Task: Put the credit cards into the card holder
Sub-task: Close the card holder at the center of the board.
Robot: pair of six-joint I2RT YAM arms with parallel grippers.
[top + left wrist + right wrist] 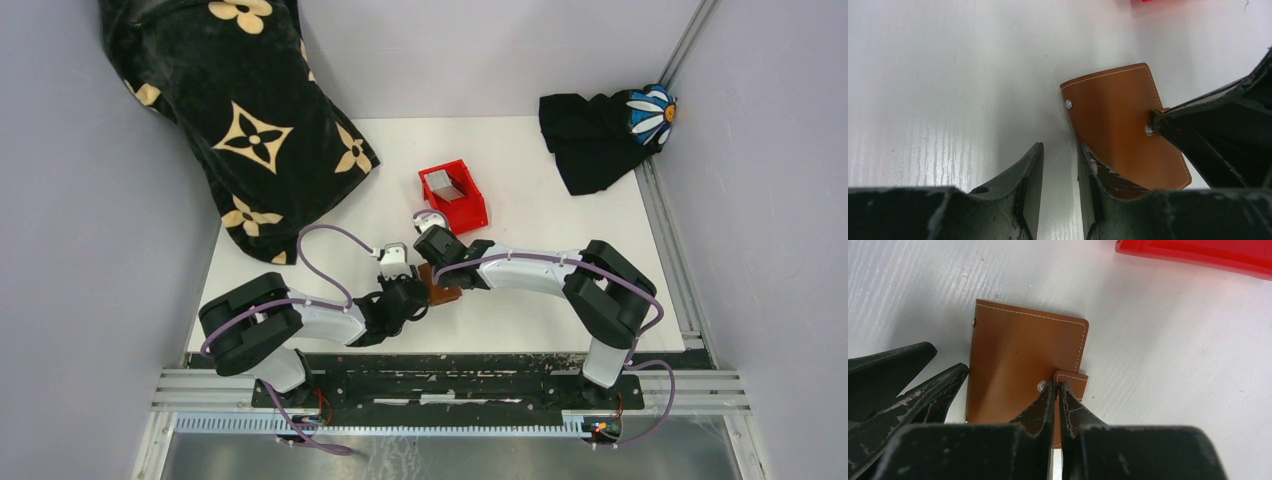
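The card holder (pixel 1023 350), a brown leather wallet, lies closed on the white table and also shows in the top view (pixel 445 294) and the left wrist view (pixel 1118 115). My right gripper (pixel 1056 385) (pixel 437 270) is shut on its snap tab (pixel 1075 380), beside the metal snap. My left gripper (pixel 1060 147) (pixel 408 287) stands open at the wallet's left edge, nothing between its fingers; its right finger (pixel 1098 170) lies against that edge. Grey credit cards (pixel 445 183) stand inside the red bin (pixel 470 210).
The red bin stands just beyond the wallet, its rim (pixel 1198 255) near the right gripper. A black flowered blanket (pixel 240 110) covers the back left. A dark cloth with a daisy (pixel 600 130) lies at the back right.
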